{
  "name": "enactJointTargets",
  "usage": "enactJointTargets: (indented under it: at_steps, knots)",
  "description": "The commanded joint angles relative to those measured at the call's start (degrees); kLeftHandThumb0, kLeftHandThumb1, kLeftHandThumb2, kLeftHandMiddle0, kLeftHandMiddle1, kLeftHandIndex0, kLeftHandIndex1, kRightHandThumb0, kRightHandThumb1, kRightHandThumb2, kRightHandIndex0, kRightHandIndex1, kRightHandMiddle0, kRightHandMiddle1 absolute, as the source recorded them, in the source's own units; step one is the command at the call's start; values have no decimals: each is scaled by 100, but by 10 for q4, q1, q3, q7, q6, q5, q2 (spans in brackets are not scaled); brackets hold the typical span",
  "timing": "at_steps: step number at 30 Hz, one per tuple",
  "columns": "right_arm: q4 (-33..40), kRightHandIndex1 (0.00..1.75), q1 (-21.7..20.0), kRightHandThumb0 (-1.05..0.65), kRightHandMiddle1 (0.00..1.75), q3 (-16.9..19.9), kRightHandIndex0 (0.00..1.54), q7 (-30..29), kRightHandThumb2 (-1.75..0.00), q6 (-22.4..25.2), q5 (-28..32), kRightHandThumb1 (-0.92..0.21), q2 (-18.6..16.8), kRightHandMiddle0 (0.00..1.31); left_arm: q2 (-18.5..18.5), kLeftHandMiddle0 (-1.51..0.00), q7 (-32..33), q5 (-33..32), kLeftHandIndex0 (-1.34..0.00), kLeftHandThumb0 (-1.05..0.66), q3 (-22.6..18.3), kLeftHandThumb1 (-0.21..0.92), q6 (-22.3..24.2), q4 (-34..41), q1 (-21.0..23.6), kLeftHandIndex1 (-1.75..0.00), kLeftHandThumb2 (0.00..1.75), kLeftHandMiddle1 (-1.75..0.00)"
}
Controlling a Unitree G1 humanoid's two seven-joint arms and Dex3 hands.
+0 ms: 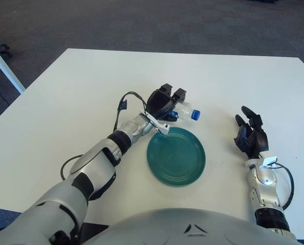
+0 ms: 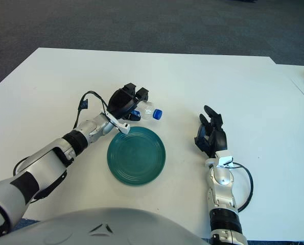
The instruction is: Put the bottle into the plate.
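One bottle (image 1: 186, 113) lies clamped in the left hand (image 1: 163, 103), just beyond the plate (image 1: 176, 156). Early release drops it outside the rim. Right hand (image 1: 250, 135), right of plate, fingers relaxed.

A white table (image 1: 80, 92) with wide bare room on its far half and far left. Near the middle lies a green plate (image 1: 176, 157), its dish holding nothing, open from above. Just beyond the plate's far rim, the left hand (image 1: 163, 104) closes around a clear bottle (image 1: 186, 113) with a blue cap, seemingly held just above the table, blocking that approach. The right hand (image 1: 250, 133), fingers relaxed, shows well to the plate's right; the bare strip between them leaves a free passage.
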State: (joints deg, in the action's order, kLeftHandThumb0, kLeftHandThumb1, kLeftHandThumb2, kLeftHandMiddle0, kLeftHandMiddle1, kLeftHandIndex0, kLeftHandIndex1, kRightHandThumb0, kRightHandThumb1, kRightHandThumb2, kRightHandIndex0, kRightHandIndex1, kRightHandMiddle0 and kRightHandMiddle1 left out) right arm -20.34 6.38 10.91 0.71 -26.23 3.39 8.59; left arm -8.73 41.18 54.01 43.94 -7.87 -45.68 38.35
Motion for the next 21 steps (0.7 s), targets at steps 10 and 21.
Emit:
enactJointTargets:
  at_steps: [10, 21]
  knots:
    - [-97, 0, 5, -79, 63, -18, 35, -15, -91, 25, -26, -92, -16, 1, -36, -112, -77, 3, -62, -47, -44, 30, 25, 167, -67, -175, 133, -175]
    - [-113, 0, -1, -79, 64, -17, 35, -18, -90, 23, -28, -92, -16, 1, -43, -112, -75, 27, -64, -48, -44, 28, 13, 198, -82, -175, 136, -175]
